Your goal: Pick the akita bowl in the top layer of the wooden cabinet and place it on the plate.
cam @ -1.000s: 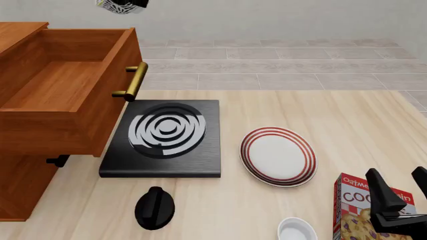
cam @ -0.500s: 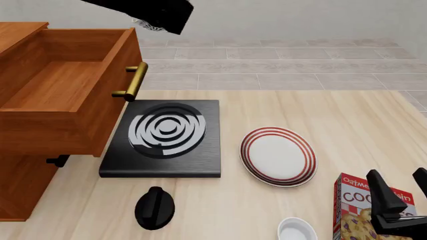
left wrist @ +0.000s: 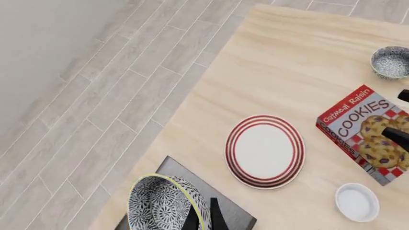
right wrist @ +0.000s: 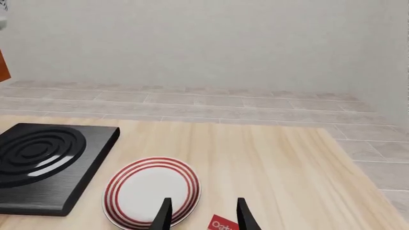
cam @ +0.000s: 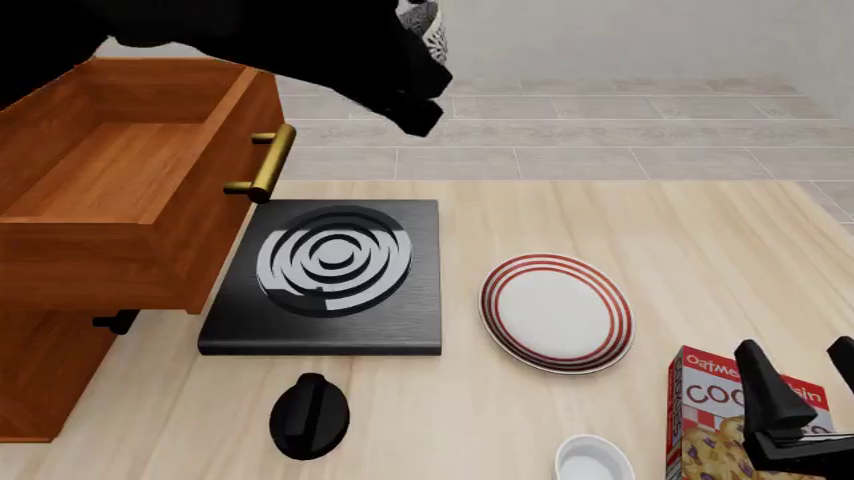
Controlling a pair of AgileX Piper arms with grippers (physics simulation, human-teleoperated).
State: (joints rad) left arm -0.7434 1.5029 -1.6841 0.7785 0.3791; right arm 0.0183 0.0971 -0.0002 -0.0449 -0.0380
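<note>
The akita bowl [left wrist: 160, 203], dark patterned outside with a pale rim, hangs in the air with my left gripper [left wrist: 204, 218] shut on its rim. In the front view only a sliver of the bowl [cam: 427, 22] shows past the black left arm [cam: 334, 50], high above the stove's far side. The plate [cam: 557, 312] [left wrist: 265, 151] [right wrist: 152, 190], white with red rings, lies on the table to the right of the stove. The wooden cabinet [cam: 40, 390] stands at the left with its top layer [cam: 120, 190] pulled open and nothing visible inside. My right gripper [cam: 797, 352] [right wrist: 203, 213] stands open low at the right, above the cookie box.
A black stove [cam: 327, 275] with white rings sits between cabinet and plate. A black knob-shaped object [cam: 311, 415], a small white bowl [cam: 594, 460] and a red cookie box [cam: 727, 425] lie along the near edge. A grey speckled bowl [left wrist: 391, 62] sits beyond the box.
My left arm has swung right from above the open drawer, carrying the akita bowl toward the space over the stove. The right arm has stayed still.
</note>
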